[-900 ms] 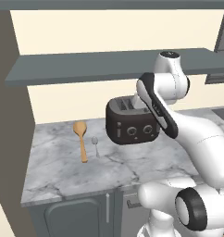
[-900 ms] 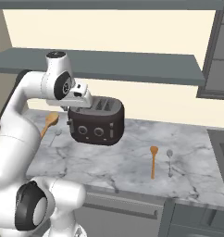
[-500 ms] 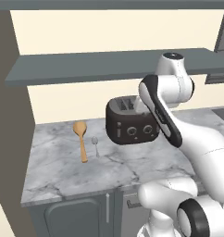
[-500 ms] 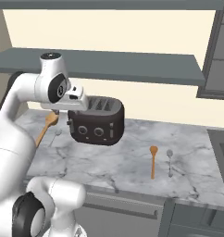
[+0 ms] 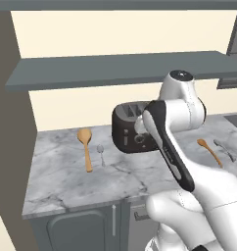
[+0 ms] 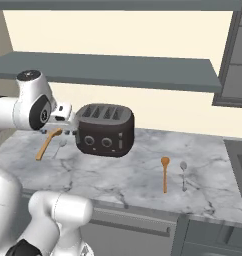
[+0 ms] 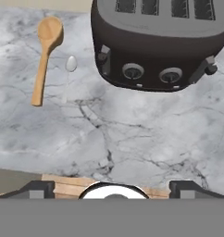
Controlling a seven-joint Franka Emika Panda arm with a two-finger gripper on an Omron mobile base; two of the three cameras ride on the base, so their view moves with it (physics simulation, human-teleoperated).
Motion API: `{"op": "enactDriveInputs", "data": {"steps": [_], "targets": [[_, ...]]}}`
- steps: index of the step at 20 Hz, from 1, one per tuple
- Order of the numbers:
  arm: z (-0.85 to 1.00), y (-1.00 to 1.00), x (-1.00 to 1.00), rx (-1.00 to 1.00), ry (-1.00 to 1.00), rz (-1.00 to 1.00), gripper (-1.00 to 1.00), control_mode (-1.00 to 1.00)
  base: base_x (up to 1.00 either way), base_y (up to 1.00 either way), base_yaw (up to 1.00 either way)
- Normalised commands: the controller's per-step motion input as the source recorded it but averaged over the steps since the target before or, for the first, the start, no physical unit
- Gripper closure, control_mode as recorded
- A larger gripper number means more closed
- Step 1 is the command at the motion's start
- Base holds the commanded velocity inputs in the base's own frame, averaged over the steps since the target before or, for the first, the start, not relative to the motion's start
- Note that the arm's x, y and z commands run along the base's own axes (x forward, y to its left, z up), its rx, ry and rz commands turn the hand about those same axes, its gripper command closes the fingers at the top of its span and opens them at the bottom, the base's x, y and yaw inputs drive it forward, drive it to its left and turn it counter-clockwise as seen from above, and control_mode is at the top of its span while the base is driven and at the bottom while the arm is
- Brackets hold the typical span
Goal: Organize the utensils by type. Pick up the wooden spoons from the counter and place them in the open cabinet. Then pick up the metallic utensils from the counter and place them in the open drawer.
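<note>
The marble counter [image 5: 61,186] carries a dark toaster [image 7: 158,44]. At its 9 o'clock in the hand view lie a wooden spoon [image 7: 45,55] and, just beside it, a small metal spoon [image 7: 70,69]. The hand [image 7: 113,187] hovers with fingers spread wide, holding nothing.

It was a rendered home kitchen: a white-grey veined marble counter [image 5: 66,181] ran across the middle of both base views, with dark grey cupboard fronts [image 5: 81,229] along the lower edge and a long grey wall shelf [image 6: 108,70] across the upper part against a cream wall. A dark four-slot toaster [image 6: 104,131] stood at the centre of the counter. Wooden spoons [image 5: 85,147] and small metal spoons [image 6: 183,172] lay on the marble to either side of it.
</note>
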Motion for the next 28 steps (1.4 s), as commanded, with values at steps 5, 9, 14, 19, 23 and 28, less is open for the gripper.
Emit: {"op": "enactDriveInputs", "data": {"steps": [5,9,14,19,23,28], "targets": [[-0.17,0.57,-0.09,0.0,-0.01,0.0,-1.0,-1.0,0.0,0.0,0.0],[-0.12,0.34,-0.01,0.0,-0.09,0.0,-1.0,-1.0,0.0,0.0,0.0],[-0.19,0.31,0.04,0.0,-0.08,-0.02,-1.0,-1.0,0.0,0.0,0.0],[-0.2,0.46,0.17,0.0,-0.14,-0.09,-1.0,-1.0,0.0,0.0,0.0],[-0.17,0.47,0.29,0.0,-0.09,-0.06,-1.0,-1.0,0.0,0.0,0.0],[-0.07,0.5,0.28,0.0,-0.01,-0.03,-1.0,-1.0,0.0,0.0,0.0]]}}
